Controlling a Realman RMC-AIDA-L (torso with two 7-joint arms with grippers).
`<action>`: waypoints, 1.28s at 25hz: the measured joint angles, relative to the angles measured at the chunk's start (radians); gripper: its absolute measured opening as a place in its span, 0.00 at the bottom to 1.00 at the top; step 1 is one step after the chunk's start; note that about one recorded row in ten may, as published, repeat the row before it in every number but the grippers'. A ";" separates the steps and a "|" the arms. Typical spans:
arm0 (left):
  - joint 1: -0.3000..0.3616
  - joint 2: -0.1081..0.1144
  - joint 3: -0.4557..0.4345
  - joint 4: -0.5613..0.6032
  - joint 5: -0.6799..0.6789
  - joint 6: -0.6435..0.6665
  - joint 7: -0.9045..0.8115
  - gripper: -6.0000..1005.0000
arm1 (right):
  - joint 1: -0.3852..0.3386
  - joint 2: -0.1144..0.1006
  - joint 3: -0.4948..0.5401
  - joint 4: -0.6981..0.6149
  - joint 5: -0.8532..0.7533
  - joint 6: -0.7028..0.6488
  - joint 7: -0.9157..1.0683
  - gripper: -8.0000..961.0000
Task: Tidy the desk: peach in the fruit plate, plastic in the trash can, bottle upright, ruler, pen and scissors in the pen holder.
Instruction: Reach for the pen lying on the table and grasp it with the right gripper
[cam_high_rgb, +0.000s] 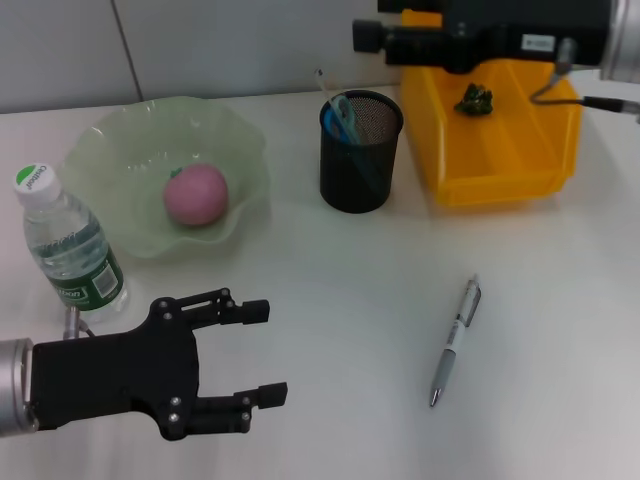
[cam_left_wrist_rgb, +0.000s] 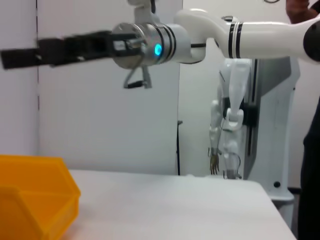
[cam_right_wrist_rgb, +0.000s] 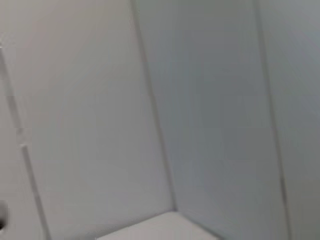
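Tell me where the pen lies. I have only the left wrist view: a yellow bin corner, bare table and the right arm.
Observer: The pen lies flat on the table, nearer the robot than the yellow bin and touching nothing.
Operator: Report the left tool.
Observer: The left tool is open and empty, at the near left of the table beside the upright bottle.
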 joint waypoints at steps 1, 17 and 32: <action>0.002 0.000 0.000 0.000 -0.008 0.007 -0.003 0.78 | 0.000 0.000 0.000 0.000 0.000 0.000 0.000 0.72; 0.044 0.004 0.002 0.008 -0.037 0.023 -0.097 0.78 | 0.094 -0.100 0.004 -0.085 -0.331 -0.352 0.042 0.72; 0.057 0.004 -0.017 0.012 -0.058 0.034 -0.111 0.78 | 0.297 -0.066 -0.067 -0.076 -0.623 -0.490 -0.035 0.72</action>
